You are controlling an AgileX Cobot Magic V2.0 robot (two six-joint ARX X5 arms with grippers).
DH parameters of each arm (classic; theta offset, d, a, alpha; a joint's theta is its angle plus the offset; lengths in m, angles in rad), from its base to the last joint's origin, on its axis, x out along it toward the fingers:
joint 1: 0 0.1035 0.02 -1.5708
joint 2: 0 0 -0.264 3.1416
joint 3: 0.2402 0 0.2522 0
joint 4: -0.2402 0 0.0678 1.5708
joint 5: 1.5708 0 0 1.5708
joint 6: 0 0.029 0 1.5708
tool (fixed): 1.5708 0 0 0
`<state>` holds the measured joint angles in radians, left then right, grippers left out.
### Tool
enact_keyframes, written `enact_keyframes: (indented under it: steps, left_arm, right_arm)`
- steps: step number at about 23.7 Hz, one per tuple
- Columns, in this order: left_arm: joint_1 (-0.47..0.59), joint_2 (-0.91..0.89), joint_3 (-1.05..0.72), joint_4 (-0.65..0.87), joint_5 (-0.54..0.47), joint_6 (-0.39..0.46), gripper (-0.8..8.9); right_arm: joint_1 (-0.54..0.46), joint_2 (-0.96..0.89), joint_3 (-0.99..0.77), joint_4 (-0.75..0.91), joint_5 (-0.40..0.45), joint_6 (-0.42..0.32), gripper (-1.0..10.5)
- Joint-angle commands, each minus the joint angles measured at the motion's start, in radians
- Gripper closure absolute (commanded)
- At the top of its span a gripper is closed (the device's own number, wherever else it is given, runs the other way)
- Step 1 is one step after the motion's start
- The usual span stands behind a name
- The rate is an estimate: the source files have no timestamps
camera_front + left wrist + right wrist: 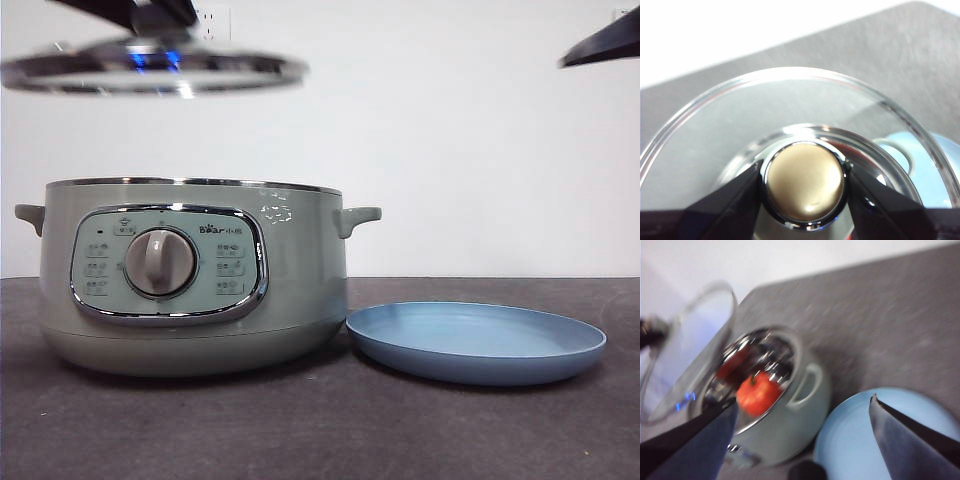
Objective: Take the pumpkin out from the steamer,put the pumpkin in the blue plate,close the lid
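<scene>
L gripper (805, 187) clamping knob of round glass chrome-rimmed lid (150, 70), holding it above pale sage-green steamer pot (190, 275). R gripper (802, 412) hanging open to right of pot, approaching. Small orange-red pumpkin (757, 392) sitting inside. Light-blue plate (480, 345) beside pot. Risks: lid slipping off knob; R jaw clipping chrome rim or lid.

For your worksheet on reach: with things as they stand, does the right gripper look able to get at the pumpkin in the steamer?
Probably yes. The left gripper holds the lid up clear of the steamer, so the pumpkin lies uncovered, and the right gripper hangs open off to the right.
</scene>
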<state>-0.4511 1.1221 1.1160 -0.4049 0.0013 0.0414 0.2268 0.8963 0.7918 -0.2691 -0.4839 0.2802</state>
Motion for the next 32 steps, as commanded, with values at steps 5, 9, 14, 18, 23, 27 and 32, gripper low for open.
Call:
enact_keyframes:
  steps: [5, 9, 14, 18, 23, 27, 32]
  left_arm:
    - [0.001, -0.178, 0.006, -0.087, -0.152, 0.026, 8.22]
    - [0.002, -0.27, 0.006, -0.152, -0.274, 0.043, 8.22]
    - [0.001, -0.353, 0.006, -0.193, -0.346, 0.045, 8.22]
    - [0.001, -0.428, 0.006, -0.225, -0.419, 0.045, 8.22]
    - [0.001, -0.459, 0.007, -0.251, -0.451, 0.045, 8.22]
    - [0.001, -0.459, 0.007, -0.256, -0.449, 0.045, 8.22]
    - [0.001, -0.459, 0.007, -0.256, -0.446, 0.045, 8.22]
  right_arm:
    - [0.181, 0.188, 0.1, 0.006, 0.007, -0.035, 5.0]
    - [0.293, 0.333, 0.228, -0.03, 0.073, -0.093, 5.0]
    - [0.389, 0.505, 0.419, -0.118, 0.142, -0.187, 4.5]
    - [0.475, 0.703, 0.658, -0.252, 0.253, -0.299, 4.1]
    - [0.554, 0.968, 0.935, -0.407, 0.369, -0.396, 4.0]
    - [0.601, 1.094, 1.006, -0.403, 0.473, -0.476, 4.0]
    - [0.62, 1.195, 1.009, -0.389, 0.517, -0.514, 4.1]
